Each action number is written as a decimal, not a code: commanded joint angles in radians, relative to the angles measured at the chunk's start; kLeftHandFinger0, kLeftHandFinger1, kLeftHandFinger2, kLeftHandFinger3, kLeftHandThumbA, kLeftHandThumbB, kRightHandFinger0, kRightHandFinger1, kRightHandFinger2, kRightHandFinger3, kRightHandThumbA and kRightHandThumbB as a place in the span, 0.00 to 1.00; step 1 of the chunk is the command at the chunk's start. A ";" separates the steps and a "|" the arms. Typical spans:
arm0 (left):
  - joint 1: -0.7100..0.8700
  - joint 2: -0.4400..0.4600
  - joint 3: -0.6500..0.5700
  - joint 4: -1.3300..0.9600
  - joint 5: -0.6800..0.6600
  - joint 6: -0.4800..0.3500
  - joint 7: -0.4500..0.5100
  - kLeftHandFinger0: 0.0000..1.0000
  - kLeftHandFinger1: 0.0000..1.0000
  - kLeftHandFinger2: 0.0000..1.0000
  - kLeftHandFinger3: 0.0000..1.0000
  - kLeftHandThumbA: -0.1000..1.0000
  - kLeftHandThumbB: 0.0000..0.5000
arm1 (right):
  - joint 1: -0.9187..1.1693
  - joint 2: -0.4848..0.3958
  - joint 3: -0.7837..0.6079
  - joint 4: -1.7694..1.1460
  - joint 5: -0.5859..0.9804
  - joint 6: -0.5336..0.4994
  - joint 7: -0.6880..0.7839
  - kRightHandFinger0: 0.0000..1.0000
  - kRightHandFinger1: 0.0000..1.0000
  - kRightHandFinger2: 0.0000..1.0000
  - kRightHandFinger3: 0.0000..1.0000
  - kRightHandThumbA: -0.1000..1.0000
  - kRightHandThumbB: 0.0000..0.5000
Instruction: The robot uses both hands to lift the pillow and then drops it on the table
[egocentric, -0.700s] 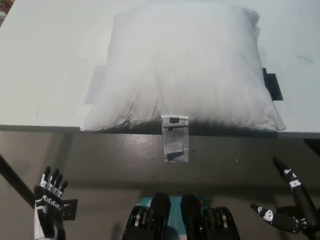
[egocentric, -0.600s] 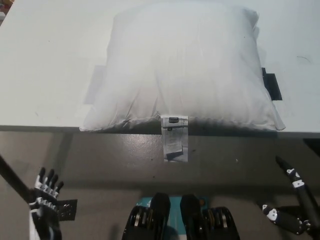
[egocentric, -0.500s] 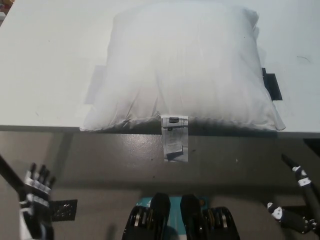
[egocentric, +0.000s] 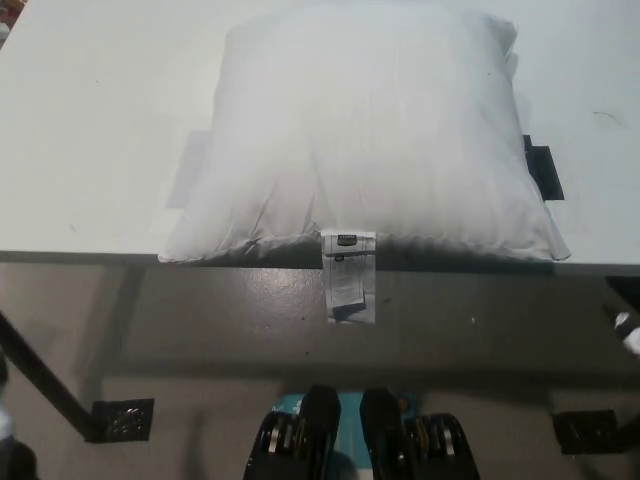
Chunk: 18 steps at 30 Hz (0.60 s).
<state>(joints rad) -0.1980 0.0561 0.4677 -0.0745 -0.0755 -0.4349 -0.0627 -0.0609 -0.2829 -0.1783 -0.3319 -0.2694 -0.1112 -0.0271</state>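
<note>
A plump white pillow (egocentric: 370, 130) lies flat on the white table (egocentric: 90, 120), its near edge level with the table's front edge. Its label (egocentric: 350, 280) hangs down over that edge. Both hands are raised and far out to the sides, well away from the pillow. Of my black left hand (egocentric: 6, 428) only a dark and pale blur shows at the bottom left corner. Only a small tip of my black right hand (egocentric: 628, 335) shows at the right edge. Neither touches anything.
A black tape mark (egocentric: 543, 168) shows on the table beside the pillow's right edge, and a grey patch (egocentric: 188, 165) beside its left edge. Below the table are a dark slanted leg (egocentric: 40, 370) with a foot plate (egocentric: 122, 420) and the grey floor (egocentric: 200, 330).
Both hands have risen and moved outward, almost leaving the picture. The pillow has stayed where it lay.
</note>
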 joint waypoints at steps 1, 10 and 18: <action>-0.105 0.087 0.010 -0.024 0.041 -0.035 0.059 1.00 1.00 1.00 1.00 1.00 0.32 | -0.100 -0.029 -0.043 -0.076 0.054 0.086 0.001 1.00 1.00 1.00 1.00 0.96 0.84; -0.321 0.187 -0.015 0.130 0.123 -0.035 0.148 1.00 1.00 1.00 1.00 1.00 0.38 | -0.329 -0.076 -0.030 -0.110 0.053 0.268 0.064 1.00 1.00 1.00 1.00 0.97 0.61; -0.530 0.231 -0.104 0.363 0.258 -0.035 0.225 1.00 1.00 1.00 1.00 1.00 0.29 | -0.591 -0.112 0.040 0.036 0.045 0.340 0.108 1.00 1.00 1.00 1.00 1.00 0.66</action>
<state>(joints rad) -0.6153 0.2331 0.3994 0.2100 0.0772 -0.4407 0.0821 -0.5188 -0.3647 -0.1618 -0.3459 -0.2370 0.1641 0.0410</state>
